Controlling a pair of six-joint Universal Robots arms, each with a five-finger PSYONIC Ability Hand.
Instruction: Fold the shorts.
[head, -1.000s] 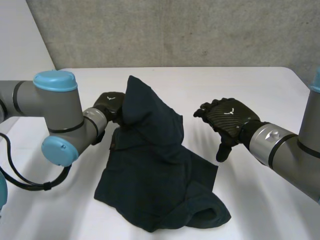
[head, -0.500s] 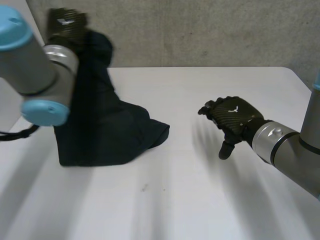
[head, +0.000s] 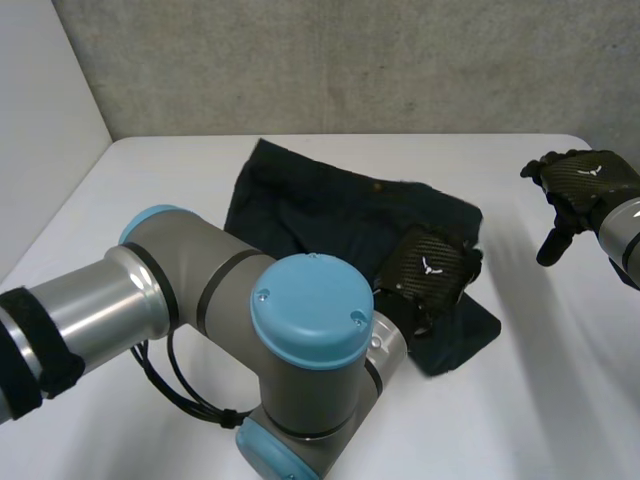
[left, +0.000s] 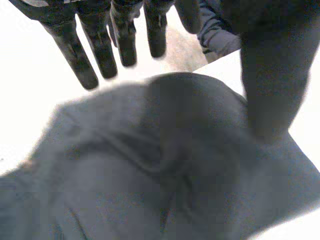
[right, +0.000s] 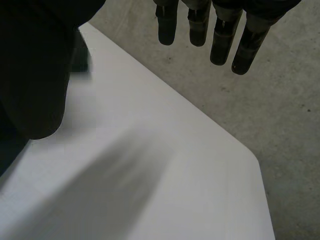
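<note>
Background: a grey concrete wall (head: 350, 60) rises behind a white table (head: 150, 190).
Shorts: the dark blue shorts (head: 320, 210) lie spread flat on the table with soft creases. One end lies toward the wall and the other toward the robot.
Left arm: the left arm (head: 200, 290) reaches across the near side of the shorts.
Left hand: the left hand (head: 425, 280) sits over the near corner of the shorts, palm down.
Left fingers: the fingers (left: 75, 55) are straight and slightly spread, pointing past the edge of the shorts. The thumb (left: 270, 90) is held apart over the cloth. Nothing is pinched. The palm is held clear above the shorts.
Right hand: the right hand (head: 585, 180) hangs above bare table, well apart from the shorts.
Right fingers: the fingers (right: 200, 25) are straight, side by side, thumb apart, holding nothing.
</note>
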